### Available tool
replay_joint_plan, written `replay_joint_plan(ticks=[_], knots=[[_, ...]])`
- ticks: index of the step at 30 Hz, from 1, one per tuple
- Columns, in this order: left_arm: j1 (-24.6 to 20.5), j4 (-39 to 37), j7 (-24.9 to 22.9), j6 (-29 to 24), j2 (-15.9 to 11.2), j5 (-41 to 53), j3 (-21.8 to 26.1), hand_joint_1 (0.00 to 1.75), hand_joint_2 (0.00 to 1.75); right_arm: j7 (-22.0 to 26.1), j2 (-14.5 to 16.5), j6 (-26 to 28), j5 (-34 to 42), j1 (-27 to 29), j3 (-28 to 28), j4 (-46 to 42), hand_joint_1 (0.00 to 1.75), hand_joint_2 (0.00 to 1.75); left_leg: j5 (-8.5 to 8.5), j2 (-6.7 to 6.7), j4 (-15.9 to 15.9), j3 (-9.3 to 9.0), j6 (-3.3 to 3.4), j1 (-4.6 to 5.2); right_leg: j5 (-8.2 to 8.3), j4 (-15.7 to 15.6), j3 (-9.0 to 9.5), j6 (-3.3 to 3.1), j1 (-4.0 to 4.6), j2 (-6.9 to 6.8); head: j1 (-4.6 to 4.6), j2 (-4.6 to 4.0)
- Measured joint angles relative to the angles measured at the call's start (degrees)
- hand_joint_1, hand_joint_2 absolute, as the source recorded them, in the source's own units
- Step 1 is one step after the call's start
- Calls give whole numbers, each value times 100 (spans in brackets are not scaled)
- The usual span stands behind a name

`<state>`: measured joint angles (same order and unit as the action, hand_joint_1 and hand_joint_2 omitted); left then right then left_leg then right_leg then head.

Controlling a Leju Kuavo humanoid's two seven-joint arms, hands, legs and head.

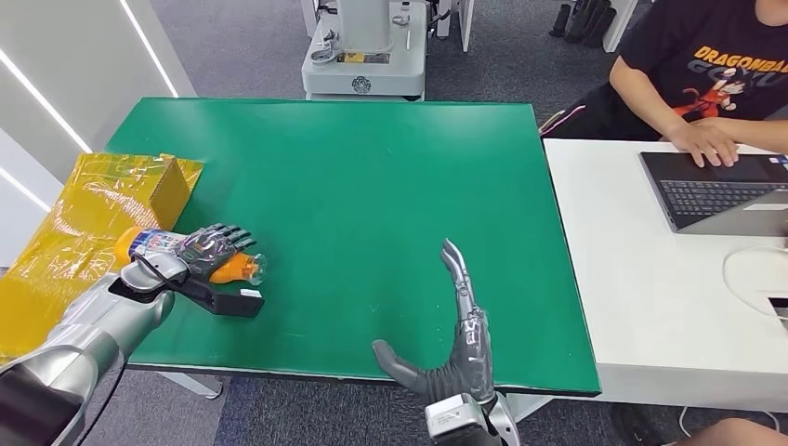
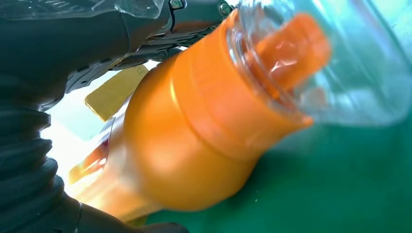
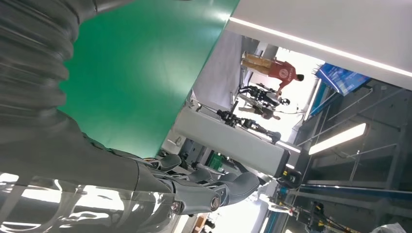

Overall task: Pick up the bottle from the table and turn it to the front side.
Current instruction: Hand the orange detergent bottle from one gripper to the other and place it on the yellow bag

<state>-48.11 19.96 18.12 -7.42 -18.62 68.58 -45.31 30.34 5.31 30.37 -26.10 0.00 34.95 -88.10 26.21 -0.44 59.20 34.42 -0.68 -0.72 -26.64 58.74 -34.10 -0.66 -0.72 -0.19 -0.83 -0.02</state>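
Note:
An orange bottle [image 1: 233, 268] with a clear cap and a printed label lies sideways near the green table's left edge, cap pointing right. My left hand [image 1: 206, 249] is open at it, fingers straight. In the left wrist view the bottle [image 2: 194, 141] looms large, its orange neck under the clear cap [image 2: 340, 68], with my dark fingers [image 2: 145, 29] stretched out straight beside it. My right hand [image 1: 455, 344] stands edge-up over the table's front edge, fingers straight and together, holding nothing. My right hand's fingers [image 3: 204, 187] stretch out in the right wrist view.
A yellow plastic bag with a cardboard box [image 1: 111, 200] lies at the left of the green table [image 1: 372, 177]. A person sits at the white desk [image 1: 650, 307] on the right, a hand on a laptop [image 1: 715, 190]. A robot base [image 1: 364, 56] stands beyond the table.

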Motion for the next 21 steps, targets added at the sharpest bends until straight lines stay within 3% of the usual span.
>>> replay_joint_plan(ticks=[12,21], knots=[[21,-14,-87,-227,-113,-7,41,0,175,-45,0,-123,5,-1,0,28,0,175,-4,1,0,1,-6,-2,1,1,-2,-1,1,4,0,0],[140,-12,-155,-461,-401,-99,319,0,175,-49,0,-142,-34,8,-1,25,0,175,-2,19,0,5,-9,-6,2,3,-18,-3,2,30,1,0]])
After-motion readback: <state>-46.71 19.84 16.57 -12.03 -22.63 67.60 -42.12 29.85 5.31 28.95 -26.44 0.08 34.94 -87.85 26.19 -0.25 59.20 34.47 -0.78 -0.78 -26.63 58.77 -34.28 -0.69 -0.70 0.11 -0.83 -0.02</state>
